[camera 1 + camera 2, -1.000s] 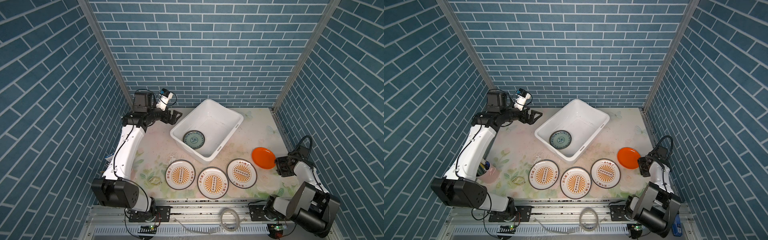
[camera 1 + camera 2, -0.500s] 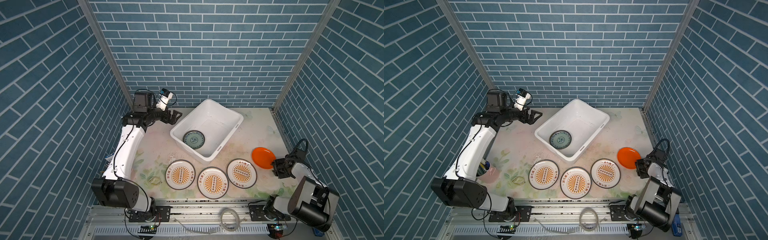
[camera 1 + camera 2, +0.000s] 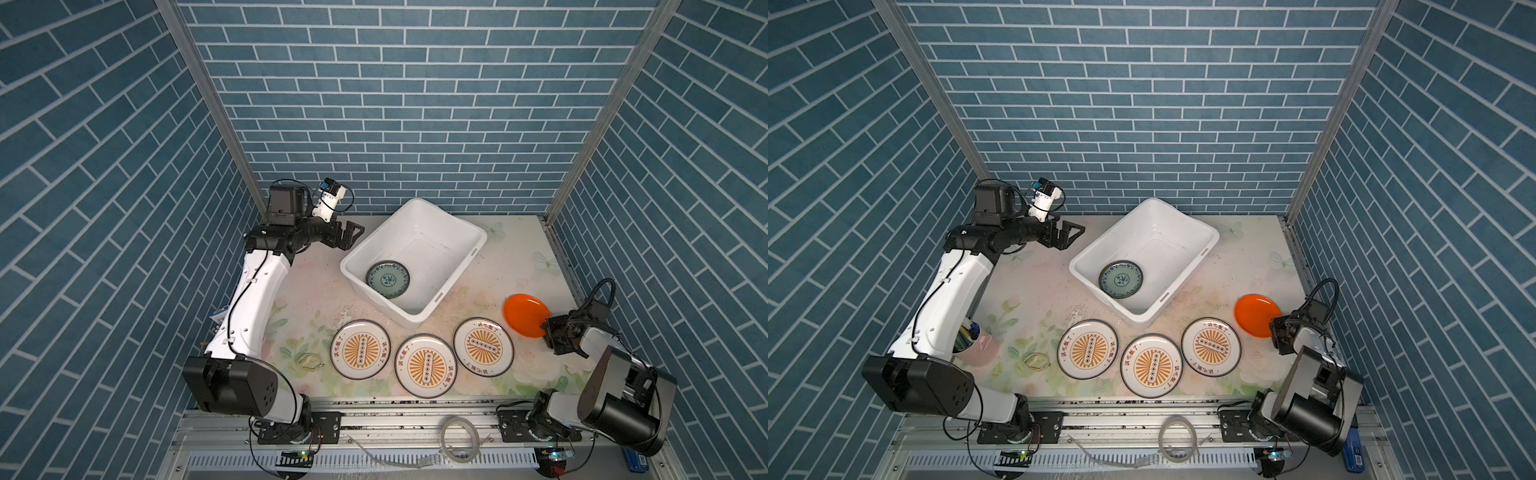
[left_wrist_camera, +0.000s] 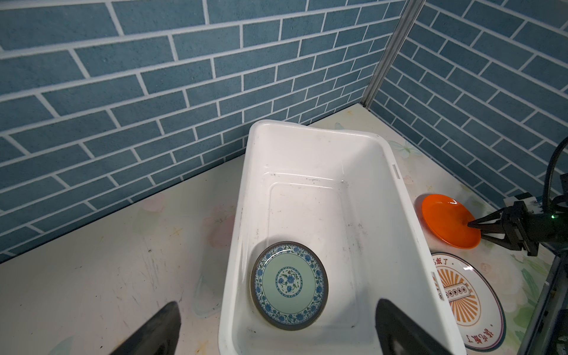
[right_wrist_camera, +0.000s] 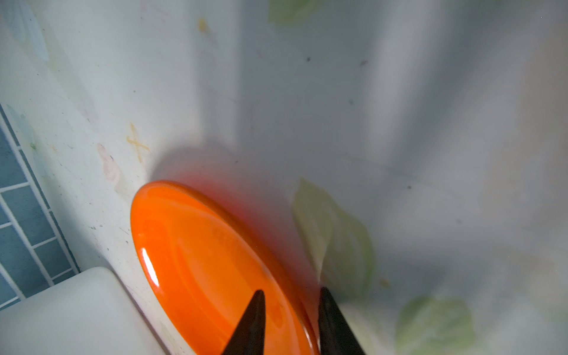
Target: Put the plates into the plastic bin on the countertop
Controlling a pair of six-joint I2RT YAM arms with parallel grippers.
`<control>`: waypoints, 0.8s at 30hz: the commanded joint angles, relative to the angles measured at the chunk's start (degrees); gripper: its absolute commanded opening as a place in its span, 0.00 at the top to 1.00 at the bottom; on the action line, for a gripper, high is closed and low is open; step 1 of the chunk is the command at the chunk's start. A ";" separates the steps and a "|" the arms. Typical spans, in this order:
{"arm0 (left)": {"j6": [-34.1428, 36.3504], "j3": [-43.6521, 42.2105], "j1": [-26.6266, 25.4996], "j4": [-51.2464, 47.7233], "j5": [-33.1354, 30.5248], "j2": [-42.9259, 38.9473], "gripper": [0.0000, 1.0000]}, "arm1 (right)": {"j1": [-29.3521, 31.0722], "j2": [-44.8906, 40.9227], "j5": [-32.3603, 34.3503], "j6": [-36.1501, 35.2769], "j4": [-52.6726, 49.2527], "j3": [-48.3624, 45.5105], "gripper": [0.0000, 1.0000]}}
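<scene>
Right gripper (image 5: 290, 322) has its fingers straddling the rim of the small glossy orange round plate (image 5: 215, 261), narrow gap, still closing. Next it needs to lift and swing over to the big white plastic bin (image 3: 453, 232); left gripper (image 3: 351, 235) hangs with fingers spread wide.

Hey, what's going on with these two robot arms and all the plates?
The arms are loading plates into the white plastic bin. A teal-patterned plate already lies inside. The right pincer straddles the rim of the orange plate on the countertop, one finger above and one below, though it is not gripped yet. The left pincer hangs open and empty beside the bin. Three sunburst plates lie flat in a row in front of the bin.
</scene>
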 commanded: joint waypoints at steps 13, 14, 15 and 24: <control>-0.12 -0.82 -0.08 0.31 -0.21 -0.95 0.01 | -0.20 3.59 -1.49 0.54 6.12 -3.45 0.81; -0.16 -0.74 -0.07 0.33 -0.21 -0.95 0.00 | -0.20 3.55 -1.67 0.54 6.39 -3.55 0.82; -0.13 -0.76 -0.07 0.33 -0.21 -0.99 0.00 | -0.27 3.55 -1.84 0.54 6.89 -3.72 0.82; -0.08 -0.67 -0.08 0.32 -0.19 -0.74 0.00 | -0.27 4.20 -3.43 0.28 11.02 -5.41 0.77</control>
